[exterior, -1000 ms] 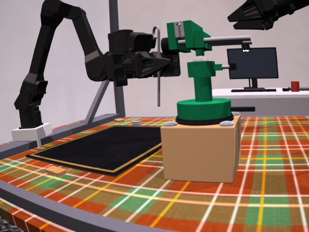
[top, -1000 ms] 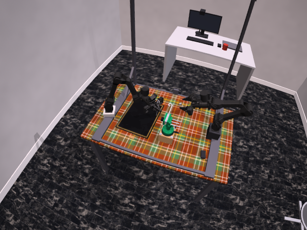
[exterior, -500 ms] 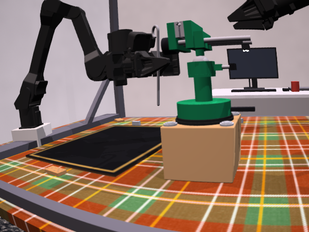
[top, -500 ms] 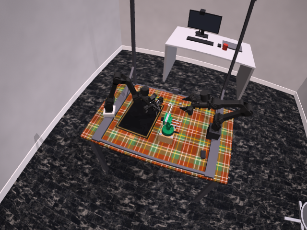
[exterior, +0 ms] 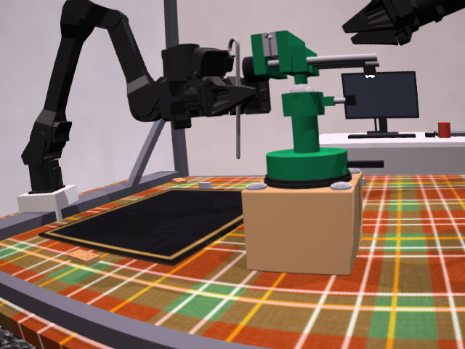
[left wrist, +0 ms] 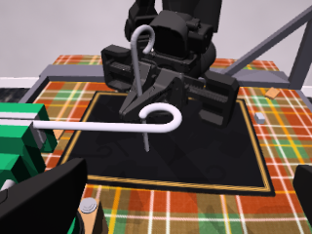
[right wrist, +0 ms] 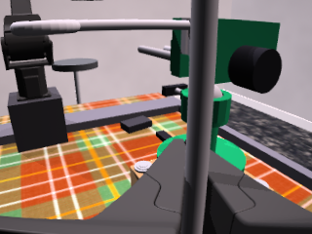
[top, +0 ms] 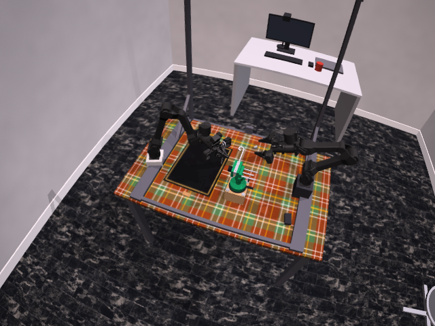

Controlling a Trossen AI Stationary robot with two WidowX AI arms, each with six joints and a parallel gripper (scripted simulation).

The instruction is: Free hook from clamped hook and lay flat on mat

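Note:
My right gripper (exterior: 242,95) is shut on the free metal hook (exterior: 238,106) and holds it upright by its shaft, curl up, above the black mat (exterior: 150,221). The right wrist view shows the shaft (right wrist: 198,111) between the fingers. The clamped hook (left wrist: 104,124) sticks out level from the green vise (exterior: 304,113). In the top view the held hook (top: 221,143) hangs apart from the clamped hook (top: 240,152). My left gripper (top: 259,146) is open and empty, high beyond the vise; it also shows in the exterior view (exterior: 351,33).
The vise stands on a tan block (exterior: 300,229) beside the mat's edge (top: 196,168). A cork piece (exterior: 84,256), a small grey block (exterior: 204,184) and an orange piece (exterior: 179,180) lie near the mat. A black block (top: 287,218) lies by the table's rail.

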